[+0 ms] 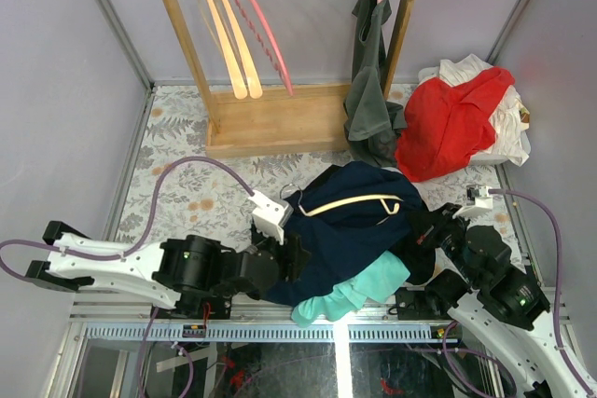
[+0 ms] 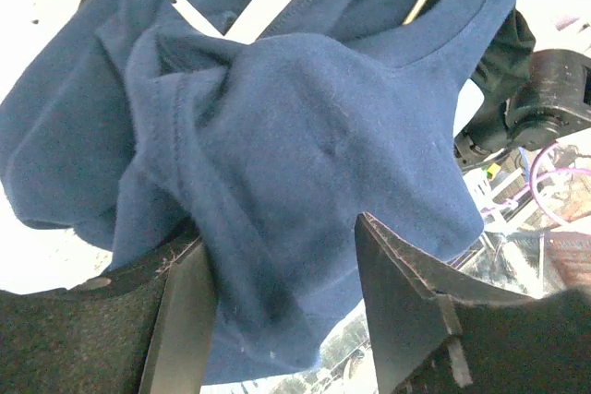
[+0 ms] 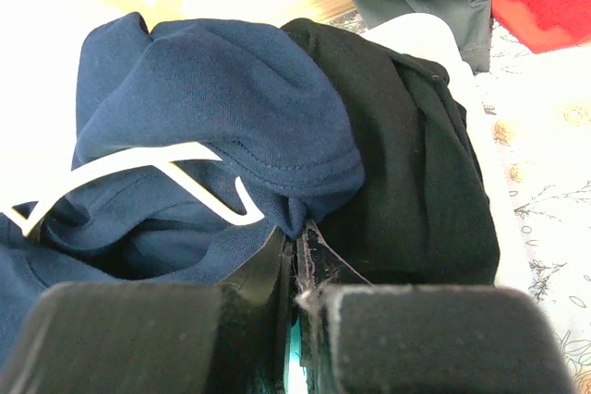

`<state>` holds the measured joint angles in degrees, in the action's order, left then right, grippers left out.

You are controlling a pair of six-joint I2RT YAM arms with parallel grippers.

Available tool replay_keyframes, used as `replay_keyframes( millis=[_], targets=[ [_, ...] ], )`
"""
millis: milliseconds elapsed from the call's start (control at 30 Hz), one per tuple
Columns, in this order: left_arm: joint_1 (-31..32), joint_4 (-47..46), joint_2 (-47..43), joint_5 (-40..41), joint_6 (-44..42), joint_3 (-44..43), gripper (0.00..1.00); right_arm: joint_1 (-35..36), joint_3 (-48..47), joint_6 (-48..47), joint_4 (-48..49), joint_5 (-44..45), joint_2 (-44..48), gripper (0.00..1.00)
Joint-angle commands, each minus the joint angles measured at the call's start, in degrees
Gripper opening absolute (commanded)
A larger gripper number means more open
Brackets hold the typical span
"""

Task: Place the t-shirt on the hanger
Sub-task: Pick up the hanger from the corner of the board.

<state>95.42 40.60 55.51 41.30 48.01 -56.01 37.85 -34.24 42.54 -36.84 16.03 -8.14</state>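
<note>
1. Your left hand (image 2: 282,237) has its jaws apart, with a fold of the t-shirt (image 2: 305,117) just slumped between them. Lift now and it slides off.
2. Your right hand (image 3: 297,239) is pinched together where navy meets the black garment (image 3: 416,182). I can't tell which it's got, so you might drag both.
3. The hanger (image 1: 350,202) lies on the shirt heap on the table (image 1: 187,184). 1 tug could knock it loose.

The dark navy t-shirt (image 1: 359,235) lies crumpled in a heap, neck opening upward. The slim cream hanger (image 1: 350,203) lies across it, one arm tucked under the collar fabric, thin hook pointing left.
</note>
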Motion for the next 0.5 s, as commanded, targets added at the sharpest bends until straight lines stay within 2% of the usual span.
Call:
replay_keyframes(
  millis=[0,100,200,367,467],
  targets=[
    [35.54,10.86,-2.01,6.73,6.85,-4.41,0.56,-0.32,-0.67,0.26,0.72,2.45,0.01,0.0],
    [35.54,17.26,-2.46,8.64,11.27,-5.76,0.56,-0.32,-0.59,0.32,0.82,2.48,0.31,0.0],
    [35.52,19.49,-3.69,10.89,13.68,-4.51,0.56,-0.32,-0.53,0.26,0.84,2.42,0.3,0.0],
    [35.54,17.28,-9.17,17.17,15.38,1.05,0.58,-0.32,-0.4,0.26,1.04,2.23,0.24,0.0],
    [35.5,9.92,-14.93,20.11,9.94,5.81,0.59,-0.32,-0.39,0.14,1.11,2.04,-0.01,0.0]
  ],
)
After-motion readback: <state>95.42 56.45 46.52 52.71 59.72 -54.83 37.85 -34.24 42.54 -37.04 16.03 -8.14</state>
